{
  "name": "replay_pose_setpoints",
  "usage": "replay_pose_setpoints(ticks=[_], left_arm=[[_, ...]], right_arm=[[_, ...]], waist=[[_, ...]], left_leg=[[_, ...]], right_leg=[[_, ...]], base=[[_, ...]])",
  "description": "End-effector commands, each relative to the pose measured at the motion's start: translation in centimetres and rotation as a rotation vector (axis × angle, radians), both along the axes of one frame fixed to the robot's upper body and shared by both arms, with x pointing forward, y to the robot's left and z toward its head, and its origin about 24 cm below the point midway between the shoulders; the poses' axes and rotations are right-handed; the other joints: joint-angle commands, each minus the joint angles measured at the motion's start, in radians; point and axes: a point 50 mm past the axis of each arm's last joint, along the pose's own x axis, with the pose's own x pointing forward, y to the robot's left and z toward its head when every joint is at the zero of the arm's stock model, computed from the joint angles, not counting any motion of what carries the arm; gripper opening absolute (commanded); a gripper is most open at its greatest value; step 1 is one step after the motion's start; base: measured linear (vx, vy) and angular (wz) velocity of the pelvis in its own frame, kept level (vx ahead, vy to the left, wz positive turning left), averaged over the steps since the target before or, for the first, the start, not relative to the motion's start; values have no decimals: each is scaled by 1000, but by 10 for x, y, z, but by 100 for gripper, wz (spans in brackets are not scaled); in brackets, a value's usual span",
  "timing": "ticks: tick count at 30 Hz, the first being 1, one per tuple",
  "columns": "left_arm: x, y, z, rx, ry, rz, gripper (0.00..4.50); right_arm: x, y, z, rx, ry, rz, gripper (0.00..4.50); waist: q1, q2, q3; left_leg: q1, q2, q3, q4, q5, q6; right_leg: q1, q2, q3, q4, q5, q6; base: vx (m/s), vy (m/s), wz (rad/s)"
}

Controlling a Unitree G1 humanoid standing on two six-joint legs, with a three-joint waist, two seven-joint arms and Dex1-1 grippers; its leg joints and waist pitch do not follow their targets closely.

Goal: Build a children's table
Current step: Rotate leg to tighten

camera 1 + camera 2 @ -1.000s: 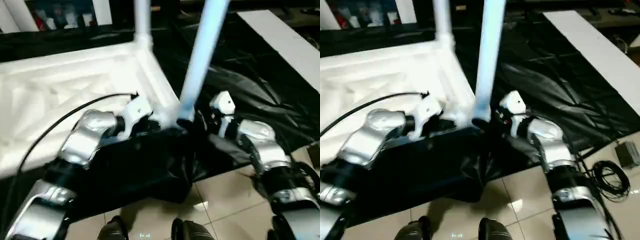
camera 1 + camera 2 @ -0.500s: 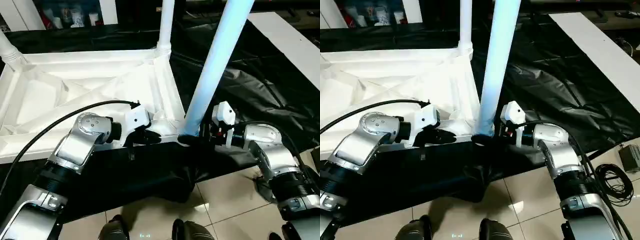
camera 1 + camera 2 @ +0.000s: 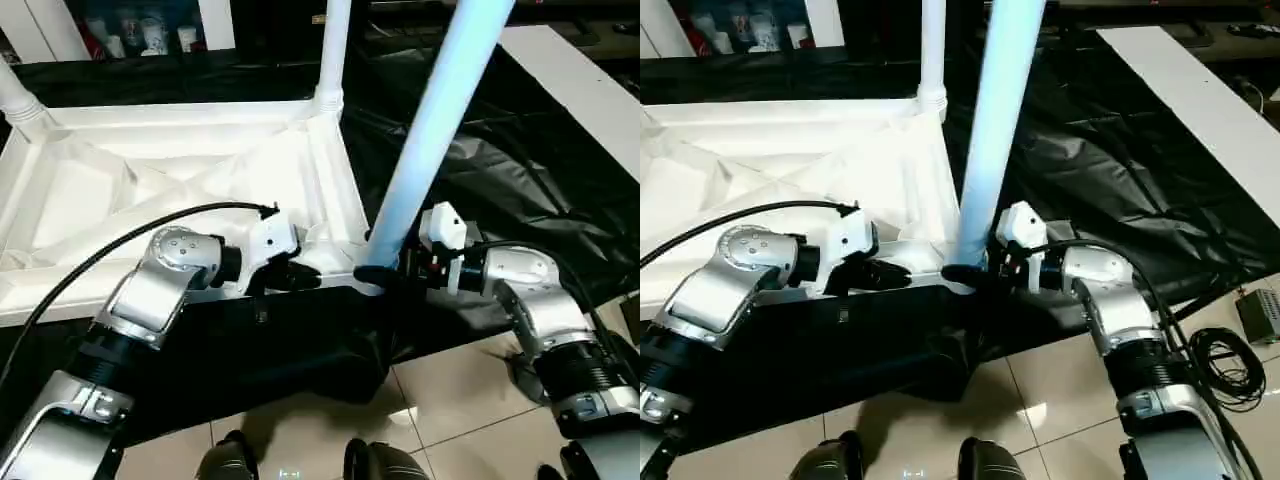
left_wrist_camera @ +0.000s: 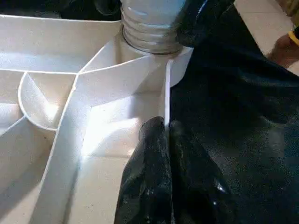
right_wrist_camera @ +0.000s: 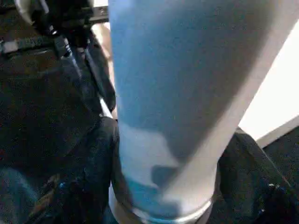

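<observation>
The white tabletop (image 3: 150, 170) lies ribbed side up on a black sheet. One leg (image 3: 333, 50) stands in its far right corner socket and another (image 3: 18, 100) in the far left one. A third leg (image 3: 430, 130) rises, leaning right, from the near right corner socket (image 4: 149, 37). My right gripper (image 3: 380, 275) is at that leg's base, with its fingers (image 5: 88, 172) pressed on both sides of the tube. My left gripper (image 4: 166, 135) is shut on the tabletop's thin near rim, just left of that corner.
The black sheet (image 3: 520, 160) spreads right of the tabletop, with a long white board (image 3: 590, 90) beyond it. Tile floor (image 3: 460, 390) lies in front, with coiled cables (image 3: 1220, 360) and a small grey box (image 3: 1260, 305) at the right. My feet (image 3: 300, 465) show below.
The camera has tilted and steadied. My right gripper's fingers have closed in around the near right leg's base. The left gripper keeps its pinch on the rim.
</observation>
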Motion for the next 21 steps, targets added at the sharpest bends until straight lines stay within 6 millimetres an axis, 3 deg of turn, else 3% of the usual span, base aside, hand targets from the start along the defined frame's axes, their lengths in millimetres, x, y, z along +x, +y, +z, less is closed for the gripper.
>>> replay_pose_setpoints(ticks=[1,2,4,5,11,15,21], left_arm=[[6,-10,-17,-23,36,121,0],[7,-11,-17,-23,32,139,0],[14,-15,-19,-26,21,219,0],[17,-17,-19,-27,23,252,0],[33,-29,-23,-24,12,456,0],[41,-34,-25,6,-8,550,0],[41,-33,-25,28,-16,554,0]], right_arm=[[9,0,-15,28,50,-210,265],[10,0,-16,37,54,-235,265],[14,5,-21,73,78,-335,265],[16,8,-24,88,86,-382,265],[30,31,-35,94,123,-660,264],[37,49,-35,106,147,-773,264],[41,63,-23,232,135,-724,264]], waist=[[-4,-6,-67],[-4,-6,-64],[-6,-6,-66],[-7,-4,-65],[-10,-3,-67],[-12,-3,-71],[-10,-6,-72]], left_leg=[[21,22,-3,-41,-120,108],[23,21,-6,-45,-160,80],[22,22,-9,-48,-169,55],[26,23,-9,-48,-188,44],[27,19,-10,-51,-208,15],[25,16,-9,-49,-203,24],[21,16,-8,-48,-189,47]], right_leg=[[46,-50,42,-64,-68,-271],[45,-52,41,-74,-154,-258],[48,-54,40,-76,-200,-241],[42,-54,41,-80,-224,-233],[39,-52,43,-84,-235,-210],[38,-50,44,-80,-189,-204],[41,-49,42,-77,-141,-200]], base=[[0,0,0],[0,0,0],[0,0,0],[0,0,0],[0,0,0],[0,0,0],[0,0,0]])
